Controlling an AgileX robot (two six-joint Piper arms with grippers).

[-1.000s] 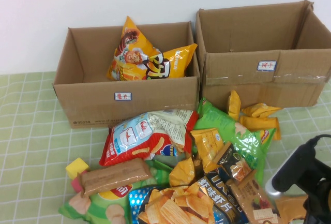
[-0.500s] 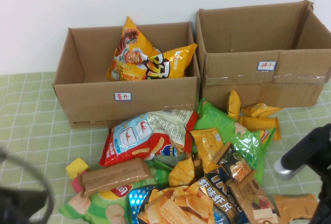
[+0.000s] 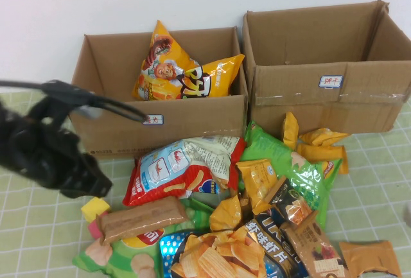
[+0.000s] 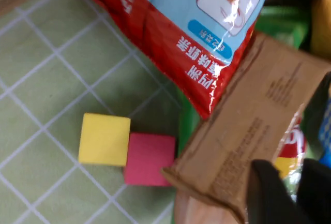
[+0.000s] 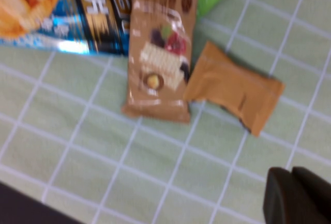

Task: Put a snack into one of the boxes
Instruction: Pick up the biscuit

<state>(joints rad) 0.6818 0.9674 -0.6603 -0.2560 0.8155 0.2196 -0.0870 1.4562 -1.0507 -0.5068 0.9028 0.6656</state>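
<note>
A pile of snack bags point(image 3: 257, 214) lies in front of two open cardboard boxes. The left box point(image 3: 115, 130) holds a yellow chip bag point(image 3: 183, 76); the right box point(image 3: 359, 92) looks empty. My left gripper point(image 3: 90, 185) hovers at the pile's left edge, above the yellow and pink blocks. In the left wrist view it point(image 4: 296, 171) is slightly open and empty over a brown wafer pack point(image 4: 248, 136), next to the red and blue bag point(image 4: 207, 32). My right gripper point(image 5: 292, 195) is shut and empty over bare cloth, near an orange packet point(image 5: 235, 92).
A green checked cloth point(image 3: 38, 239) covers the table. A yellow block point(image 4: 103, 138) and a pink block point(image 4: 150, 158) lie side by side, left of the wafer pack. A brown cookie pack point(image 5: 160, 63) lies next to the orange packet. A white wall stands behind the boxes.
My right arm has pulled back out of the high view at the lower right. My left arm has come in from the lower left to the pile's left side.
</note>
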